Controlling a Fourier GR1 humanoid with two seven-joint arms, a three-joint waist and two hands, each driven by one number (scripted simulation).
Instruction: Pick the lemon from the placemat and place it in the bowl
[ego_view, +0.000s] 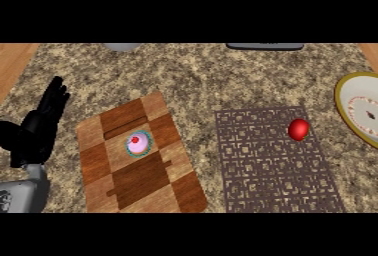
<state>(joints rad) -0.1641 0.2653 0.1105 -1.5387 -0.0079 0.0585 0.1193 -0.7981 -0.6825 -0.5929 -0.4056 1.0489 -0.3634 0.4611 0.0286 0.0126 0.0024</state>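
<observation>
At the near left edge of my view I saw the grey forearm (22, 196). Above it was the left robot hand (35, 134). It was wide open, with the fingers straight and pointing up. It rested at the left side of the desk (207, 75) and held nothing. The right robot hand did not show in my view.

Near the middle lay a wooden cutting board (148, 185) of light and dark squares, a little turned. On it stood a small pink round thing (138, 144) with a teal rim and a red spot; I could not tell what it was. To the right of the board, apart from it, lay the dark brown placemat (258, 175) with a maze-like pattern.

The lemon (298, 129) lay on the placemat, close to its far right corner. To me it looked red and oval, not yellow. Farther right stood the bowl (347, 90), cut by the edge of the view. It had a yellow rim and a white inside, and it was near the lemon but not touching it.

At the far edge of the desk I saw a grey round thing (122, 46) and a dark flat thing (264, 46), both only partly in view.
</observation>
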